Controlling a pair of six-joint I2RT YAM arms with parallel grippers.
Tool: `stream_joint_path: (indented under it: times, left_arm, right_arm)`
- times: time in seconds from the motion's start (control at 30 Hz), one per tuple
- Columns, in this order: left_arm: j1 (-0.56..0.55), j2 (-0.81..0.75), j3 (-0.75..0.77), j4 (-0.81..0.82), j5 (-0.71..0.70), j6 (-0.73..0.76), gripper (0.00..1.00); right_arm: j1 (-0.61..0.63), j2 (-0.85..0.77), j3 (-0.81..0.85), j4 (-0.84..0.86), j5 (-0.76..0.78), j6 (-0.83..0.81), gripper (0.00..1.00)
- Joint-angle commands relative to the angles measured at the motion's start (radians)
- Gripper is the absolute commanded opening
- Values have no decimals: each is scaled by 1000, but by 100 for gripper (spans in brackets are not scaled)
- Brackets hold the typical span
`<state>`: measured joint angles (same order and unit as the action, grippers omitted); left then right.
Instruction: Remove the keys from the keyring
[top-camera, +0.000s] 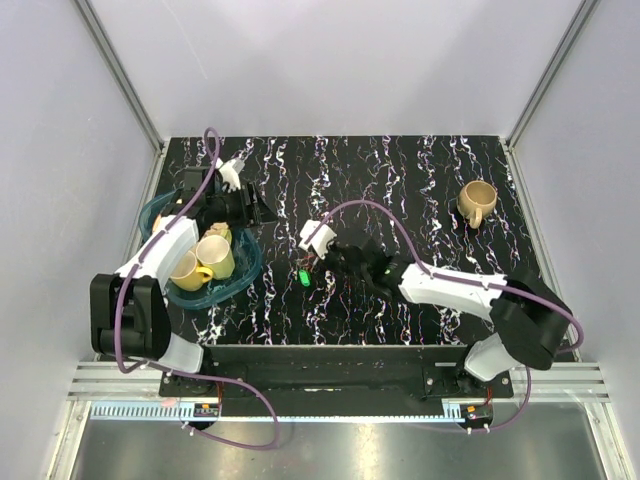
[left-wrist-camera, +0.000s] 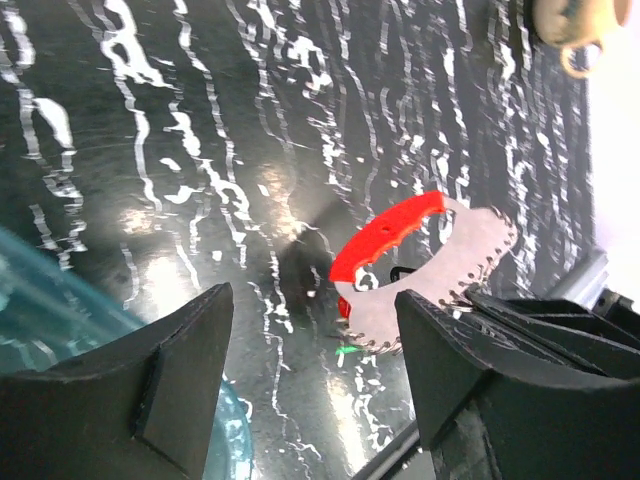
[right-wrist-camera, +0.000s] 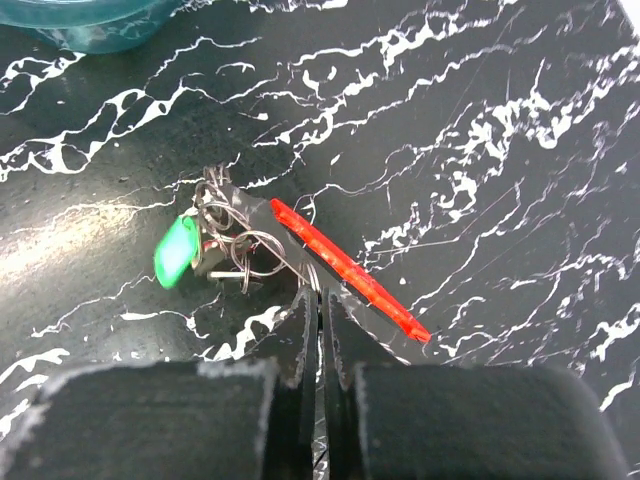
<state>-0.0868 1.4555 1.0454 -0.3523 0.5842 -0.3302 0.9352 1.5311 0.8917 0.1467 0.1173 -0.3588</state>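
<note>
The keyring (right-wrist-camera: 300, 262) is held up above the black marbled table: thin grey wire loops joined to a long bright red piece (right-wrist-camera: 345, 268). A green-headed key (right-wrist-camera: 178, 250) hangs at its left end among small rings, and other keys there are too tangled to tell apart. My right gripper (right-wrist-camera: 321, 292) is shut, its tips pinching the wire loop beside the red piece. In the top view it sits mid-table (top-camera: 325, 262), with the green key (top-camera: 302, 277) just left of it. My left gripper (top-camera: 262, 210) hovers open to the left, empty. Its wrist view shows the red piece (left-wrist-camera: 390, 232) beyond its fingers (left-wrist-camera: 470, 350).
A teal bowl (top-camera: 243, 272) holding yellow mugs (top-camera: 215, 255) stands at the left, under the left arm. A tan mug (top-camera: 478, 200) stands at the back right. Metal frame posts and pale walls close the table's sides.
</note>
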Motion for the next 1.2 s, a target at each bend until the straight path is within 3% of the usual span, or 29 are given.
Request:
stream_joint_path:
  times: [0.0,0.5,0.67,0.73,0.9,1.03,1.17]
  left_arm:
    - [-4,45,42,84,233,-18,69]
    - [-93,62,44,180,384,-202,70]
    - [-102,62,-13,294,382,-375,70]
    - [-108,63,-41,419,399,-496,71]
    - [-120,86,-163,928,471,-857,72]
    - [-139,130,-212,1116,486,-1056,72]
    - [-142,186,-269,1601,473,-1349,65]
  right_arm:
    - [1,-106,-30,163,-71,-143,0]
    - [2,-267,-137,441,-7,-238,0]
    - [1,-307,-142,458,-16,-243,0]
    - [1,-315,-145,462,-19,-240,0]
    - [1,-312,-145,481,-7,-241,0]
    - [1,-310,-140,488,-5,-241,0]
    - [1,-315,-165,496,-4,-232,0]
